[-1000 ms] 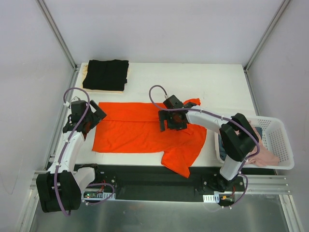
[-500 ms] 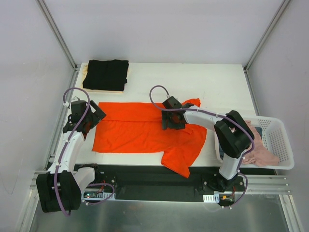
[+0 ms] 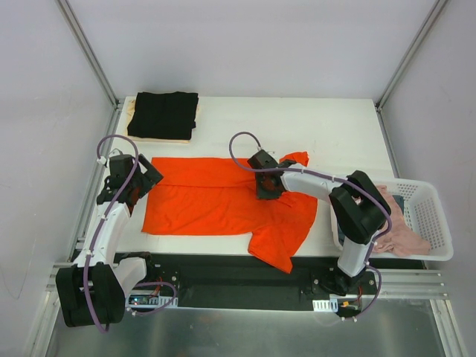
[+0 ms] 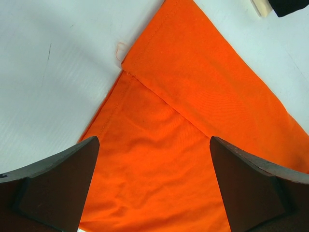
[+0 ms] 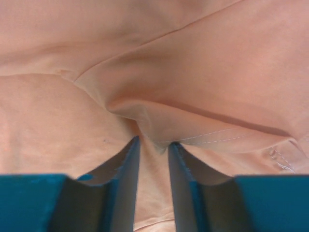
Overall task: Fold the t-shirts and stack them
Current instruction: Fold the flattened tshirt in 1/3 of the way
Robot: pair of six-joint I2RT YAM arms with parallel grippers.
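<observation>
Here, right gripper [image 5: 153, 146] low, pinching orange t-shirt [image 3: 201, 204]

White table [image 3: 335, 126]: orange t-shirt [image 3: 208, 204] spread flat under both jaws; cream shirt [image 3: 132, 111] beneath folded black shirt [image 3: 163, 113], beyond left jaws; basket [image 3: 439, 223] right of right jaws.

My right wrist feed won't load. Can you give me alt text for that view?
The right gripper pinches a raised ridge of the orange t-shirt between its two nearly closed fingers, seen close up. Wrinkled orange cloth with a stitched seam fills the rest of the view.
</observation>
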